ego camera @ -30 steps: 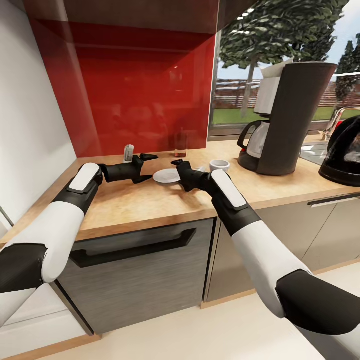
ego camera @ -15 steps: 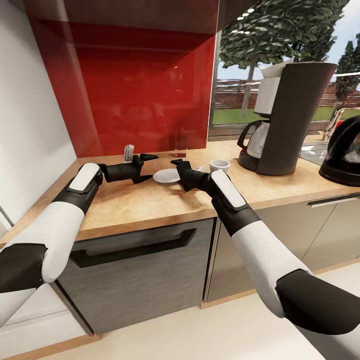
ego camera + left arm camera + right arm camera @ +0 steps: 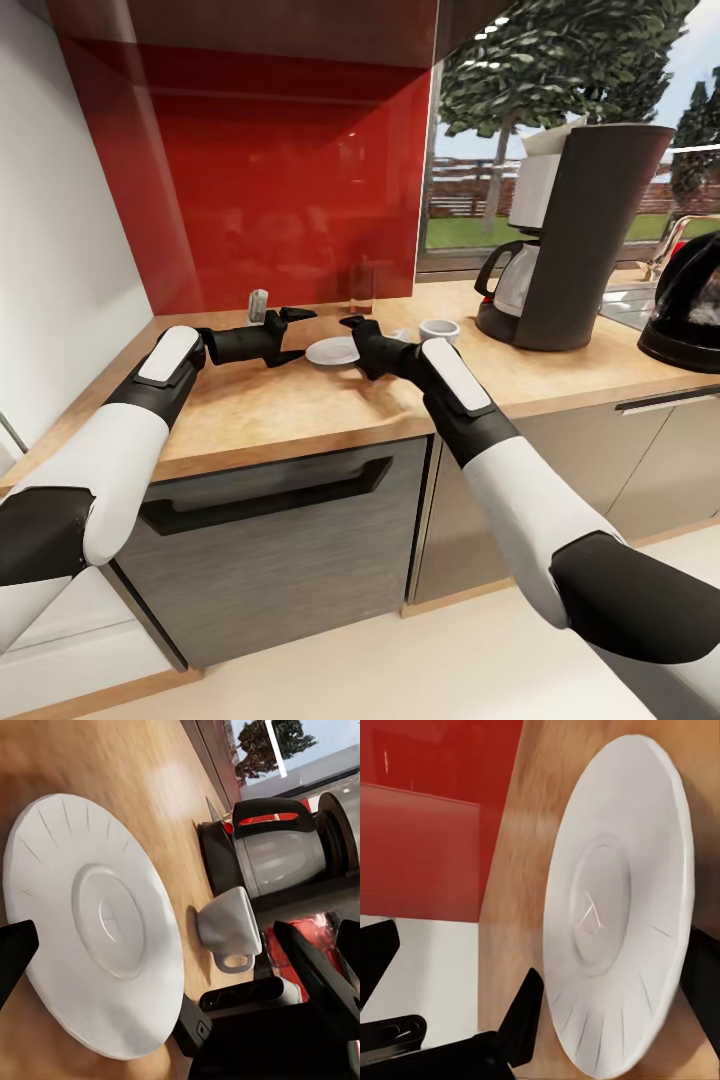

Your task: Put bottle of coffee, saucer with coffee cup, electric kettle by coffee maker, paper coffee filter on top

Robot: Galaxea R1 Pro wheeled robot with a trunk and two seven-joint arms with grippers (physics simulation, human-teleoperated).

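A white saucer [image 3: 333,351] lies flat on the wooden counter [image 3: 300,400] between my two grippers. My left gripper [image 3: 292,334] hangs open at the saucer's left edge. The right gripper [image 3: 352,342] is open at its right edge. In the left wrist view the saucer [image 3: 97,930] is close, with the white coffee cup [image 3: 229,930] behind it. The right wrist view has the saucer [image 3: 615,900] between its open fingers. On the counter, the cup [image 3: 438,329] stands right of the saucer. The black coffee maker [image 3: 585,235] carries a paper filter [image 3: 550,135]. At the far right sits the black kettle [image 3: 690,300].
A brownish glass container [image 3: 361,287] and a small clear shaker [image 3: 258,302] stand by the red backsplash [image 3: 290,180]. A white wall bounds the counter on the left. A sink and tap [image 3: 665,245] lie behind the kettle. Drawers sit below the counter's front edge.
My right gripper has crept slightly towards the saucer. The left arm and the objects have not moved.
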